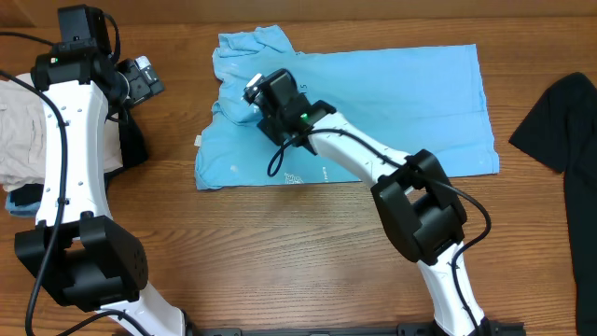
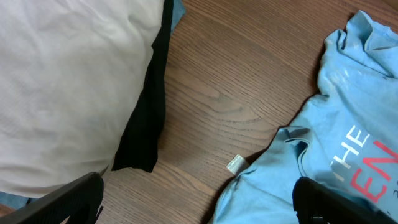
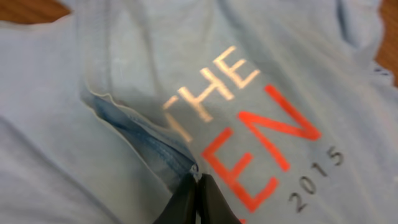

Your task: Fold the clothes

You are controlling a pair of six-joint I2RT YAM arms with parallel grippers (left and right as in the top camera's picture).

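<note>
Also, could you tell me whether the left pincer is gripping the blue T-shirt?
No, the left pincer is wide open, its fingers far apart above the table beside the sky-blue T-shirt.

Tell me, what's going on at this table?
Two robot arms are working on folding a sky-blue T-shirt on a wooden table. The right gripper is shut on a fold of the shirt next to its printed lettering. The left gripper hangs open off to the left near a cream garment, not touching the shirt. The shirt lies mostly spread out, crumpled at its left end. A black garment lies at the right edge.
</note>
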